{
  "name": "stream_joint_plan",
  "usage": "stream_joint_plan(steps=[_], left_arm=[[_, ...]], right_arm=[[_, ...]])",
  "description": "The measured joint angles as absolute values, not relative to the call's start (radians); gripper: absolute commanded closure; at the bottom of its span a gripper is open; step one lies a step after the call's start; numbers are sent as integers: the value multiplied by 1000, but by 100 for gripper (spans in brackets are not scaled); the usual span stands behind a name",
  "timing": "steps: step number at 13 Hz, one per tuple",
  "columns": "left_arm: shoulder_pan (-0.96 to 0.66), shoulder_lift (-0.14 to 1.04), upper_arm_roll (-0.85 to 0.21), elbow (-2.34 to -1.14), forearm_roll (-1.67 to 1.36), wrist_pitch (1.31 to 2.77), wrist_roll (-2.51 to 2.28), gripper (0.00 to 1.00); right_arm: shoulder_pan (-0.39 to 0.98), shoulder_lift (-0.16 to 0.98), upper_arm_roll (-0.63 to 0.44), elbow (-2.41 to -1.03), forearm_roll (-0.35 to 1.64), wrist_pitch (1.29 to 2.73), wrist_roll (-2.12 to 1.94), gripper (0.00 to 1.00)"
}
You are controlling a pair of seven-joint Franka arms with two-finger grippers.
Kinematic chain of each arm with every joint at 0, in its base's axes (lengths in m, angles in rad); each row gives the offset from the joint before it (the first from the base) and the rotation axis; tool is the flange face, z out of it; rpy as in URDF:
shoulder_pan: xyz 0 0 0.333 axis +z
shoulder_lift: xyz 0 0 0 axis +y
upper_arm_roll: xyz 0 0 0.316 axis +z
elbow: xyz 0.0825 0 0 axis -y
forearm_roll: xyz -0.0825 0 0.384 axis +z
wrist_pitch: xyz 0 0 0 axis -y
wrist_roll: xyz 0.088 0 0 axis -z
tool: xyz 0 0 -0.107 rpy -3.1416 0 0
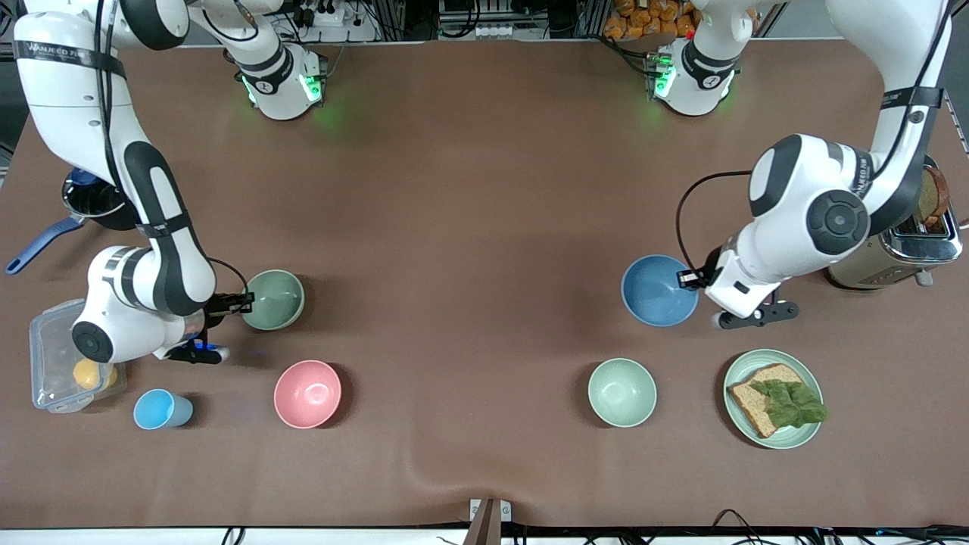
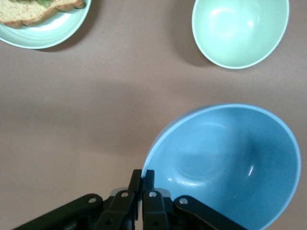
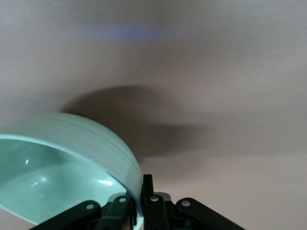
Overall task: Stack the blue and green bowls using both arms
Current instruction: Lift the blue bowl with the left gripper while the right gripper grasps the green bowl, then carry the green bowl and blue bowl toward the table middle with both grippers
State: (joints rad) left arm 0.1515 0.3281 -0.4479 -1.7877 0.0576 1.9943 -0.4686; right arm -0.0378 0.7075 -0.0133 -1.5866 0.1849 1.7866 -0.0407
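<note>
The blue bowl (image 1: 658,290) is toward the left arm's end of the table. My left gripper (image 1: 690,278) is shut on its rim, one finger inside and one outside; the left wrist view shows the bowl (image 2: 230,163) and the gripper (image 2: 143,175). A green bowl (image 1: 274,300) is toward the right arm's end. My right gripper (image 1: 241,303) is shut on its rim. In the right wrist view the bowl (image 3: 62,167) sits tilted in the gripper (image 3: 139,184), its shadow apart from it on the table. A second green bowl (image 1: 621,391) stands free, nearer the front camera than the blue bowl.
A pink bowl (image 1: 307,393) and a light-blue cup (image 1: 161,409) lie near the front. A plate (image 1: 810,378) holds bread and lettuce. A toaster (image 1: 901,250), a clear container (image 1: 45,341) and a blue-handled pan (image 1: 83,204) stand at the table's ends.
</note>
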Motion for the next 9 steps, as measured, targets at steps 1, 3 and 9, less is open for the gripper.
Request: stream_joint_plan(steps=[1, 3, 9], left_arm=[[147, 330, -452, -1787, 58, 1994, -473, 100], [131, 335, -453, -1780, 58, 1994, -481, 100], [77, 344, -455, -1753, 58, 1994, -542, 100]], right_arm=[[-29, 707, -10, -1576, 214, 1762, -15, 100], [6, 706, -4, -1553, 269, 1725, 60, 100], [161, 706, 6, -1542, 566, 1730, 246, 100]])
